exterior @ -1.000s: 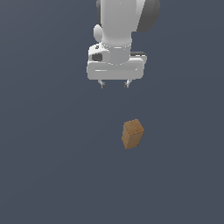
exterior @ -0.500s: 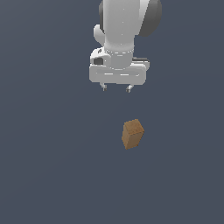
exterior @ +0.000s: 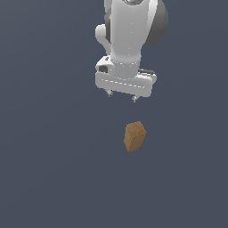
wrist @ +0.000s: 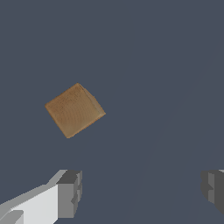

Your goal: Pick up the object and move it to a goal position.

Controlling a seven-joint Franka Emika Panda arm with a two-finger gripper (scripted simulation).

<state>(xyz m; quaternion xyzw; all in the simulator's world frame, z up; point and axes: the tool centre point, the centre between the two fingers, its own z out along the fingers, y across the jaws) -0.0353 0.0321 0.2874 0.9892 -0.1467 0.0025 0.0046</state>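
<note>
Block stands alone on flat dark grey-blue ground; hand above, fingers spread apart.

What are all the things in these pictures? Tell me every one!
block: one, tan-brown like wood, standing on the floor, below the end effector in the exterior view and apart from it.
floor: one, plain dark blue-grey, all around the block.
arm: one, white with a dark grey joint, coming down from the top of the exterior view.
end effector: one, white with grey fingertips, open and holding nothing, not yet over the block.
</note>
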